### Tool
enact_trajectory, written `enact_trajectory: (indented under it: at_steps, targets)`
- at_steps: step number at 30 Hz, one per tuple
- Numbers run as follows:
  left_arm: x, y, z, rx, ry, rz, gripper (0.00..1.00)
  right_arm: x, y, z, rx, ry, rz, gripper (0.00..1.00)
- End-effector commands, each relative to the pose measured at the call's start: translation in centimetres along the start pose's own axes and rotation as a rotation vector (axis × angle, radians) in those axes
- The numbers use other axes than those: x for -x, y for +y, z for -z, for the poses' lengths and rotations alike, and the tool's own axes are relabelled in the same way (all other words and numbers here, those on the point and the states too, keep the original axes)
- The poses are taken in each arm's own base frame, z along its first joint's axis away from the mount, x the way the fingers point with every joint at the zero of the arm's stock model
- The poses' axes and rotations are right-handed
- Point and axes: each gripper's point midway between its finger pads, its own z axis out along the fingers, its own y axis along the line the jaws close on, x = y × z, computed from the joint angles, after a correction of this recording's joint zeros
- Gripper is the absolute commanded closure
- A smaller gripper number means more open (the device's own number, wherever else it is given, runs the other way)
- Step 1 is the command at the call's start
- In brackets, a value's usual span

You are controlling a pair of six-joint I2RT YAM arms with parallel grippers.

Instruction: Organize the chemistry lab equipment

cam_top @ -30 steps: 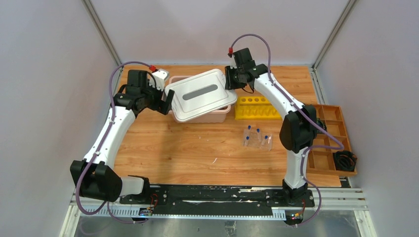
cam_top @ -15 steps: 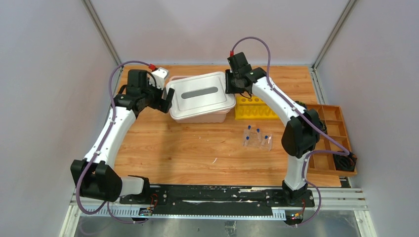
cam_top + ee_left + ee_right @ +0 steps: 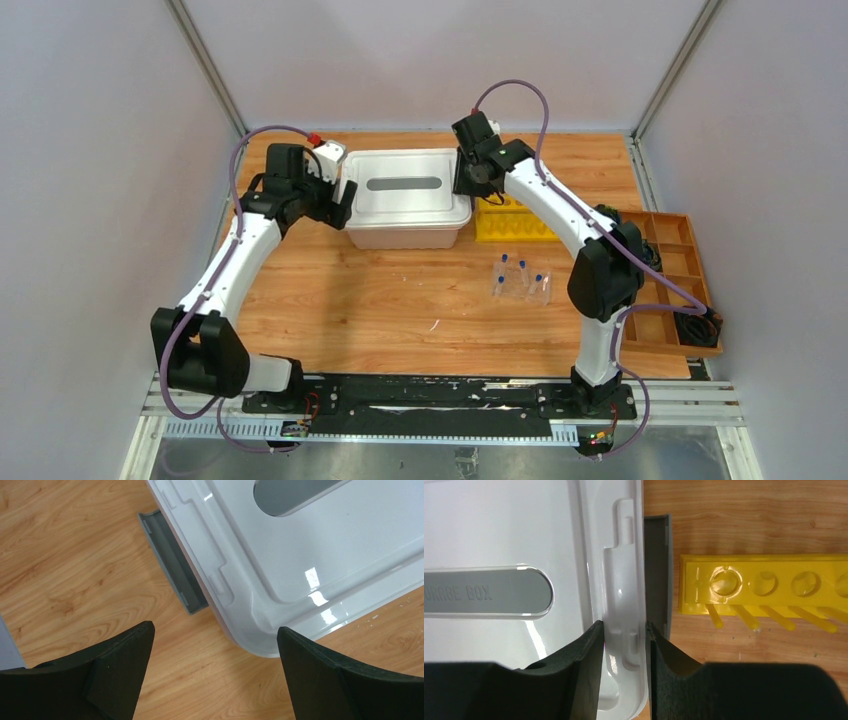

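Note:
A white storage box stands at the back middle of the table, its white lid lying flat and square on it. My right gripper is shut on the lid's right rim, beside the grey latch. My left gripper hangs open just off the box's left front corner, with bare wood between its fingers; the left latch hangs open there. Four small blue-capped tubes stand in a clear rack in front of a yellow tube rack.
A thin pale rod lies on the wood near the table's middle front. A wooden compartment tray sits at the right edge with a black coiled item in its near corner. The yellow rack lies close to the right of my right gripper.
The lid was tilted and skewed above the box; it has swung down and now sits flat on it. My right gripper moved a little toward the table's front with it. The left gripper stayed open.

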Motion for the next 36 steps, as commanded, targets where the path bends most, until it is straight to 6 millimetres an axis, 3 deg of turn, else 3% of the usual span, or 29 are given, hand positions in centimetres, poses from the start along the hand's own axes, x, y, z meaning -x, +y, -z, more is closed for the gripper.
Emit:
enact_trajectory:
  at_steps: [1,13,19,26,36]
  targets:
    - [0.6,0.9,-1.0,0.025,-0.031,-0.035,0.02,-0.6,1.4,1.0,0.002,-0.007,-0.023,0.73]
    - [1.1,2.4,-2.8,0.075,-0.041,-0.051,0.04,-1.0,1.3,1.3,-0.016,0.005,-0.009,0.62]
    - [2.2,3.9,-3.9,0.120,-0.045,-0.070,0.04,0.6,0.7,1.3,-0.033,-0.010,0.000,0.52]
    - [4.1,4.6,-4.6,0.135,-0.070,-0.064,0.04,4.0,0.9,2.1,-0.005,-0.055,0.014,0.48]
    - [4.9,5.1,-5.0,0.140,-0.068,-0.062,0.00,5.3,0.7,-2.4,-0.013,-0.031,0.033,0.53]
